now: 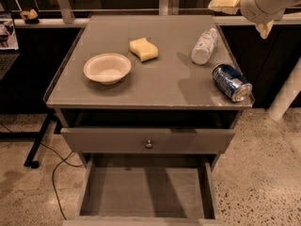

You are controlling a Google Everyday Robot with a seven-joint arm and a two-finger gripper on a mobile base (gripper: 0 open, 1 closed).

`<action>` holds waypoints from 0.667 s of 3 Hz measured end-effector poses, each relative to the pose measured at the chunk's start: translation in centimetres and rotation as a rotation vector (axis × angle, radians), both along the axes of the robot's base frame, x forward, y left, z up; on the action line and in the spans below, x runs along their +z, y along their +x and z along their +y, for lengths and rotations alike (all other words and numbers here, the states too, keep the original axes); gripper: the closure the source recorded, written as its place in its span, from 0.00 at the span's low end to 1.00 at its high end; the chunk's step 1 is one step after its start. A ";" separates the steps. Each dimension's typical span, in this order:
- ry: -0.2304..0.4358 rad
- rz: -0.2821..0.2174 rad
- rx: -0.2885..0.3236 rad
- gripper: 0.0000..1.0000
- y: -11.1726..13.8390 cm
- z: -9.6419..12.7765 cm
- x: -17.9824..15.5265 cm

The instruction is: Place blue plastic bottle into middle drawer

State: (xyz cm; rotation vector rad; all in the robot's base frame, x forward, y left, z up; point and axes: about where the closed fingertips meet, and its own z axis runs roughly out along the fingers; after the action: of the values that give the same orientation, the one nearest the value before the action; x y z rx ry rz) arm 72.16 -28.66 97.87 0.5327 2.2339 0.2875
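- Blue plastic bottle (203, 46) lies on its side at the back right of the surface (164, 86). Its white cap points to the back edge.
- It is lying down, so I think it could roll if I bump it.
- My end effector (240, 15) hangs up high at the top right, just past the back right corner of the surface. It is near the bottle but not touching it.
- Its two pale fingers (225, 1) are spread wide apart and hold nothing. I think that is so they can fit around the bottle.
- The middle drawer (146, 192) is pulled out at the bottom, in front of the cabinet. Its flat floor is bare, so the bottle has room to go in.
- The drawer front (94, 140) above it, with a small round knob (148, 144), is pushed in, so it does not cover the open drawer.
- A shiny blue can (230, 82) lies near the front right corner, close to the bottle. I must not grab that one by mistake.
- A white bowl (107, 68) and a yellow sponge (143, 49) sit to the left, well apart from the bottle, so they are not in my way.
- I judge the task has not really begun: the bottle needs picking up first.
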 end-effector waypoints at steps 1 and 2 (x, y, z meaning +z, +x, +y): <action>-0.008 0.005 0.005 0.00 0.6 0.6 -0.3; -0.029 0.029 -0.009 0.00 1.2 0.5 -1.5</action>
State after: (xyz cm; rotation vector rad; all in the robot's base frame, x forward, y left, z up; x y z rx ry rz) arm 73.36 -28.14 96.42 0.5343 2.2598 0.2443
